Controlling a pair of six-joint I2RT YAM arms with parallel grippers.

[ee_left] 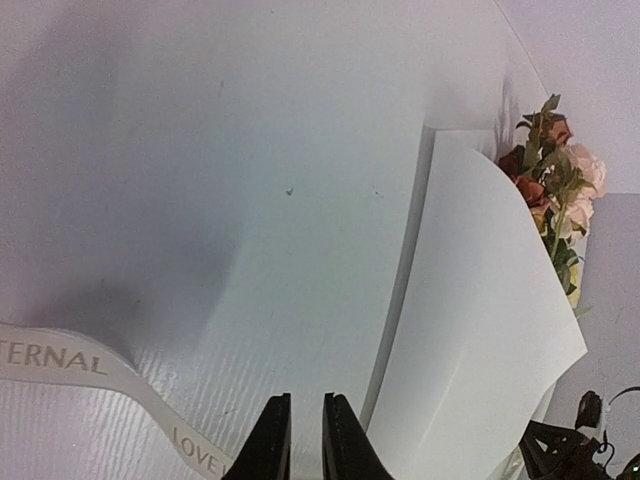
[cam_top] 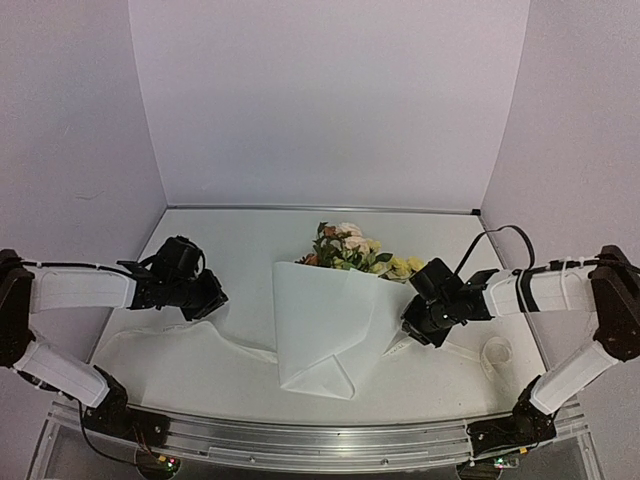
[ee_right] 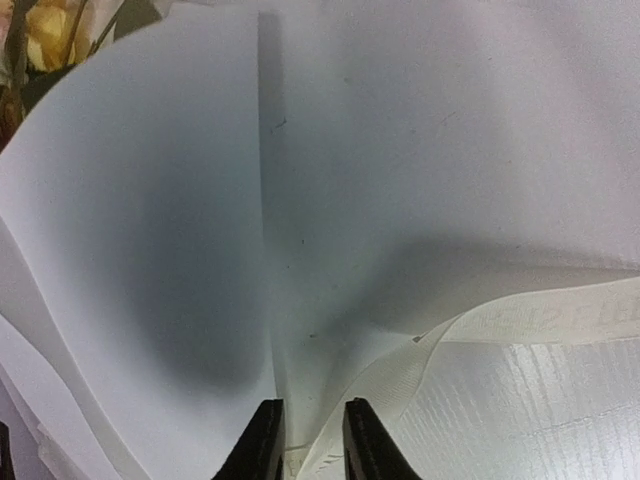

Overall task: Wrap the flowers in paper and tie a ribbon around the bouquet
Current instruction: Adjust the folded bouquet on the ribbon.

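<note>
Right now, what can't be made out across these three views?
Stems of the flowers: top view, covered by the folded paper.
Whether the left tool grips the ribbon: left wrist view, ribbon leaves the bottom edge beside the fingers.
Whether the right tool grips it: right wrist view, bottom edge cuts it off between the fingers.

My top camera sits high behind the arm bases (cam_top: 105, 405), looking down and forward over the whole table (cam_top: 240, 240). Each wrist camera rides low and close over it, facing inward past its own fingers (ee_left: 268, 445). All three views share the paper (cam_top: 320, 320) and the ribbon (ee_left: 60, 362).
</note>
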